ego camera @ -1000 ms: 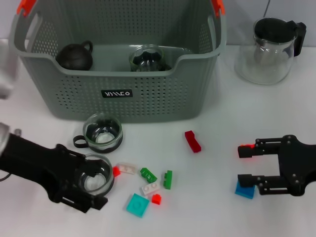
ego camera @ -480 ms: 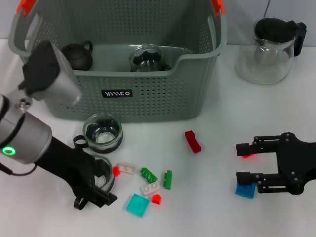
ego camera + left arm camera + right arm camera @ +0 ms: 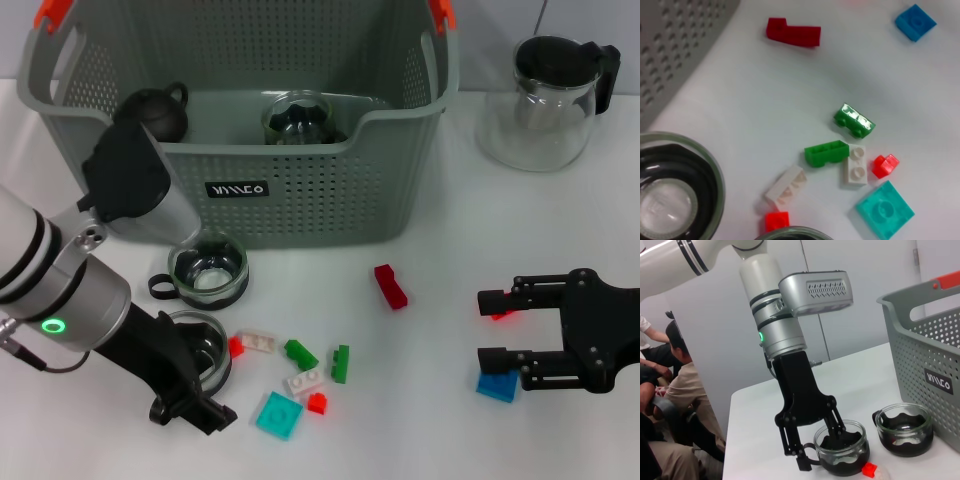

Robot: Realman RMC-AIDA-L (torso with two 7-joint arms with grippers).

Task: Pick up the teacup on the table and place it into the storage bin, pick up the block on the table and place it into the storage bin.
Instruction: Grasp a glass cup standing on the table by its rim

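Two clear glass teacups (image 3: pixel 208 268) with dark bases on counter (image 3: pixel 430 420), nearer one (image 3: pixel 841 446) straddled by left gripper (image 3: pixel 816 440), jaws apart, in head and right wrist views.

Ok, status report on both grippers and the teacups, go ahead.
Left gripper open, straddling the near teacup. Right gripper open, idle over the blue block. Second teacup sits in front of the storage bin. Loose blocks close by.

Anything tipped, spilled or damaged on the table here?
Nothing stands out. Both glass teacups on the table sit upright, the left claw around the nearer one. The small blocks lie loosely scattered, as expected. The storage bin and the glass jug stand upright. The right claw hangs open over the blue block.
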